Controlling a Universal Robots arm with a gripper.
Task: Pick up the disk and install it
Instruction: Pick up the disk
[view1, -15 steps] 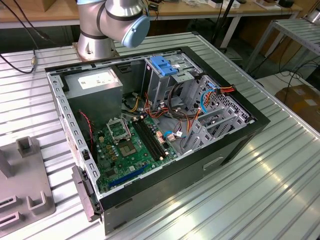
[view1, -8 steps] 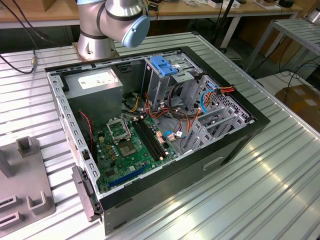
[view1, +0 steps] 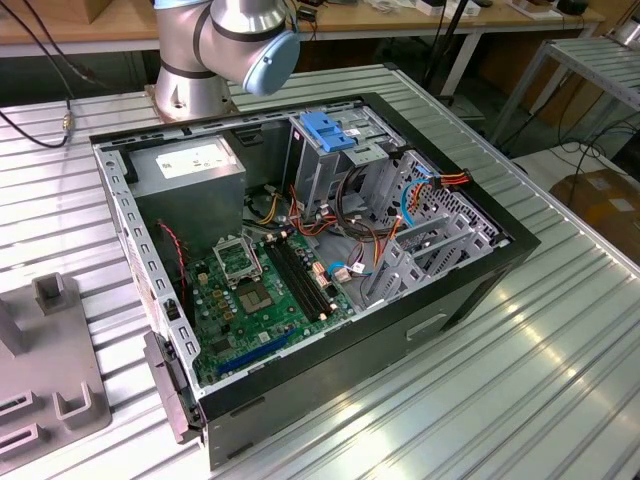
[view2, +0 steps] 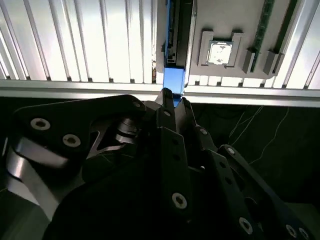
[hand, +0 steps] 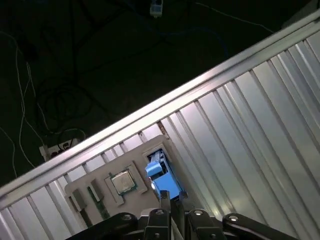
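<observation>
I am holding my tool (view2: 175, 99) right at the bright blue end of the disk (view2: 174, 79), and it is nearly shut. The disk is standing on edge in a slot of a grey holder plate (view2: 220, 20), beside a processor chip (view2: 218, 53) and a green memory stick (view2: 263, 25). The plate is lying near the edge of the ribbed metal desk (view2: 75, 40). In the exterior view, the open computer case (view1: 470, 290) is sitting on this desk.
</observation>
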